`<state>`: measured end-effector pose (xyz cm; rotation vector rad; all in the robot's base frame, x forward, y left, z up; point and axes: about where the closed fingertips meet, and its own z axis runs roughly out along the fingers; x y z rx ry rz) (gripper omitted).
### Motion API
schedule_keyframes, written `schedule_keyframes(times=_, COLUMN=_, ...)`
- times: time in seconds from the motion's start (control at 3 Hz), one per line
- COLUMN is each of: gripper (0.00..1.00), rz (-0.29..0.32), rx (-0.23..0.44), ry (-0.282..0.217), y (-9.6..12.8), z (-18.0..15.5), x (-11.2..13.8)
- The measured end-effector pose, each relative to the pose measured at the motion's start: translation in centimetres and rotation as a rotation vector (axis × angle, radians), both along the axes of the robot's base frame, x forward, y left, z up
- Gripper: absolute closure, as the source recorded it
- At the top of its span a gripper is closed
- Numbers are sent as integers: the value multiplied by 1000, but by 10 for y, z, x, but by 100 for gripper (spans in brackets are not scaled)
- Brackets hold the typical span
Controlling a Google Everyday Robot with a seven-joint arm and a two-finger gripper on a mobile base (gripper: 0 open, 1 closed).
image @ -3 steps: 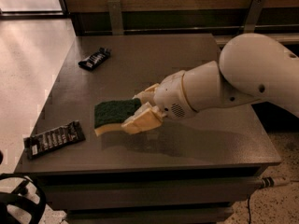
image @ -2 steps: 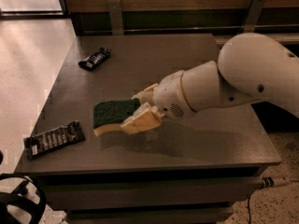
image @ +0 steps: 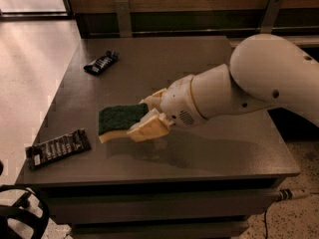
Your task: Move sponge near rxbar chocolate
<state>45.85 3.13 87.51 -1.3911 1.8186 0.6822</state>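
Observation:
The sponge [image: 117, 119], dark green on top with a yellow foam base, is just above the dark table in the front-left part. My gripper [image: 145, 117] reaches in from the right on a white arm and is opening at the sponge's right end. The rxbar chocolate [image: 58, 148], a long flat dark bar with white lettering, lies near the table's front-left corner, a short way left of and below the sponge.
A shorter crumpled black snack wrapper [image: 101, 62] lies at the table's back left. The table [image: 219, 158] ends close in front and at the left. A wooden wall with metal brackets runs behind. A black wheel [image: 20, 218] shows at bottom left.
The sponge and gripper have shifted very slightly left toward the bar; otherwise nothing has visibly moved.

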Motion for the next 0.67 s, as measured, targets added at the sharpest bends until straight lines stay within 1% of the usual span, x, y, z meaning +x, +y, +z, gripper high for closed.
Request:
schedule_keyframes(times=0.33, gripper=12, rz=4, rx=-2, ry=-2, y=2, z=1, x=-1)
schedule_keyframes(times=0.67, gripper=0, rz=7, rx=-4, ry=-3, y=4, z=1, x=-2)
